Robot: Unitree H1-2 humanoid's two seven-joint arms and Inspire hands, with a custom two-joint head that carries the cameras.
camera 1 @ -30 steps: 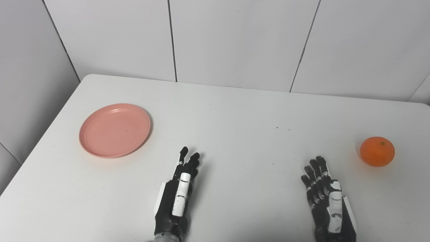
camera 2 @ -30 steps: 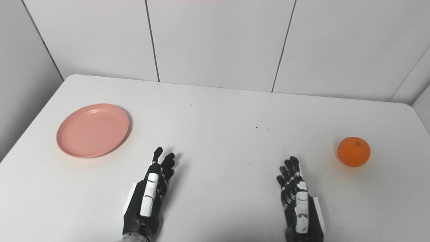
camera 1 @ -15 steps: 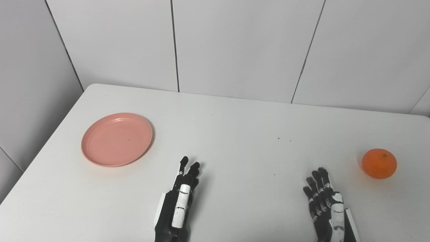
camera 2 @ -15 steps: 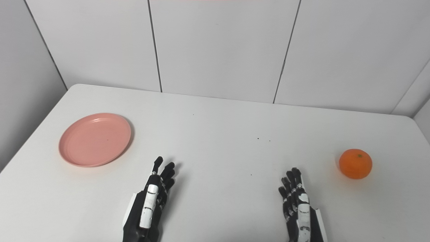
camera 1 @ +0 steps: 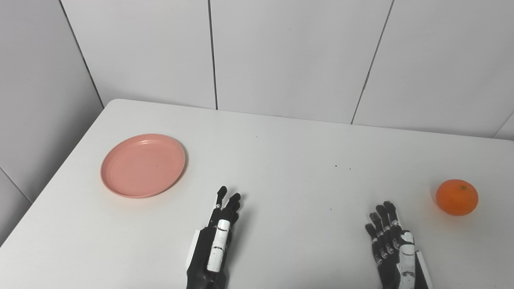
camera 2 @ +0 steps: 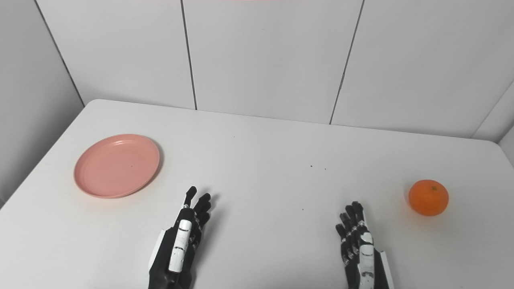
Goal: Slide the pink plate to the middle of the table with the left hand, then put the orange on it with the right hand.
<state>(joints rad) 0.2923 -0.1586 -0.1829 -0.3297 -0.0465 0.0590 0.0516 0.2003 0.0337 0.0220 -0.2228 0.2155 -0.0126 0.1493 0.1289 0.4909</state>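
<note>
Table (camera 1: 281, 168): pink plate (camera 1: 143, 165) left of left hand (camera 1: 215, 245).

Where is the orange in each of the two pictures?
Left eye view: the orange sits far right on the table, ahead and right of the right hand.
Right eye view: the orange sits right, a bit farther from the picture's edge.
Shared landmark: the pink plate far left.

Bare test room: white table (camera 1: 281, 160), plain white wall panels (camera 1: 289, 56).
</note>
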